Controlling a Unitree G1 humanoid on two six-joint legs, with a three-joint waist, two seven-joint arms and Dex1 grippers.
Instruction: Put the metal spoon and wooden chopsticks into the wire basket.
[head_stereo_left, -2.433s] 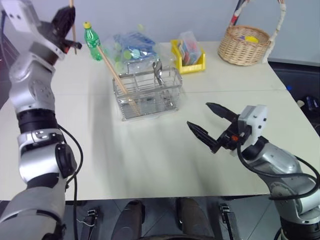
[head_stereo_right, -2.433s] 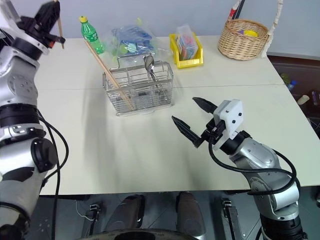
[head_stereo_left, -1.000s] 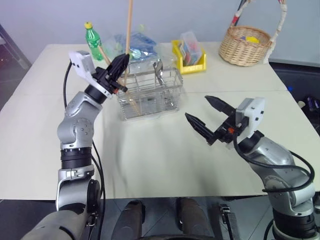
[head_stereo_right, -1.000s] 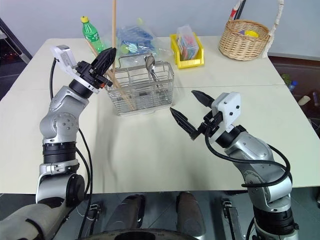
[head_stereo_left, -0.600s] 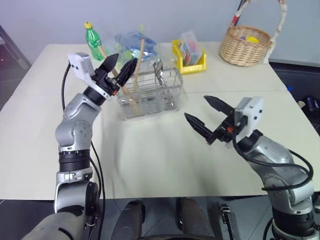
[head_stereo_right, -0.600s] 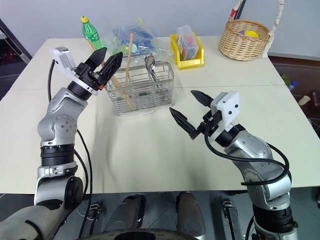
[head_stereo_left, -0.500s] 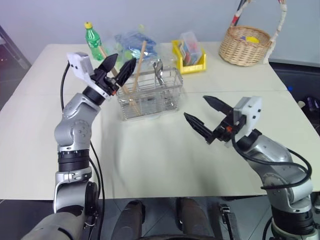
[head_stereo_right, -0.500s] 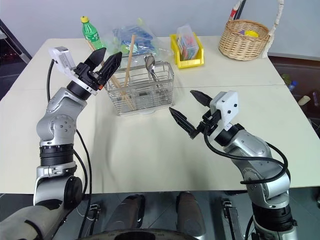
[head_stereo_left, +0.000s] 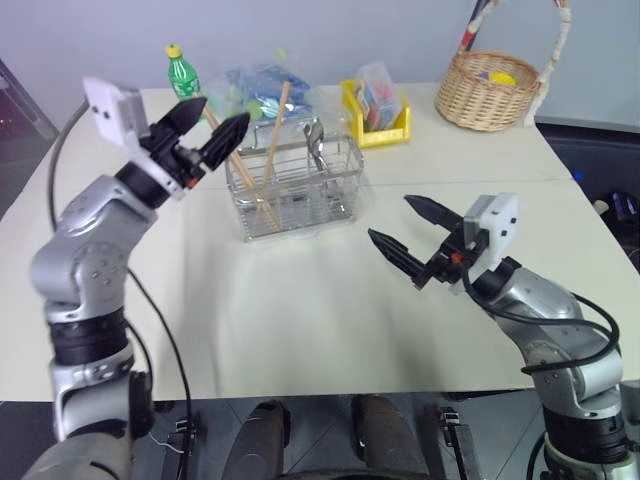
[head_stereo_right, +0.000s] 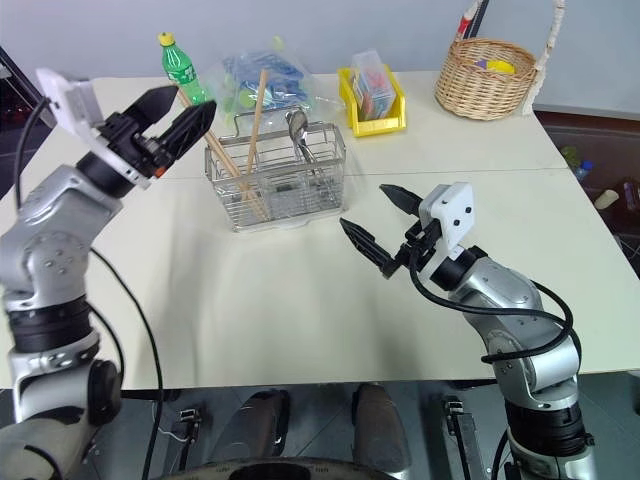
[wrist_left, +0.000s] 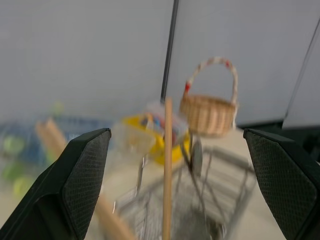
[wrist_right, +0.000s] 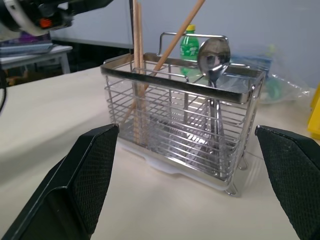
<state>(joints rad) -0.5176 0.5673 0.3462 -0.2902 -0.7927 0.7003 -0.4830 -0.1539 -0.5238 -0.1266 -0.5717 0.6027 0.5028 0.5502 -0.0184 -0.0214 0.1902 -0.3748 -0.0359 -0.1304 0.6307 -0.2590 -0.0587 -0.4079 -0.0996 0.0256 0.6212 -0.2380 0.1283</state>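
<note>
The wire basket (head_stereo_left: 296, 190) stands on the table's far middle. Three wooden chopsticks (head_stereo_left: 272, 133) lean upright in its left part, two tilted left, one nearly straight. The metal spoon (head_stereo_left: 314, 143) stands bowl up in the right part; it also shows as the metal spoon (wrist_right: 212, 60) in the right wrist view. My left gripper (head_stereo_left: 208, 122) hovers open just left of the basket, above its rim, holding nothing. My right gripper (head_stereo_left: 403, 234) hangs open over the table, to the right of the basket and nearer to me.
A green bottle (head_stereo_left: 182, 76) and a clear bag of blue items (head_stereo_left: 258, 88) sit behind the basket. A yellow bin (head_stereo_left: 378, 112) stands to the right of them. A round wicker basket (head_stereo_left: 495, 88) is at the far right corner.
My left gripper opened and let go of the third chopstick, which now stands in the wire basket. The left arm then drew back to the left. The right gripper has not moved.
</note>
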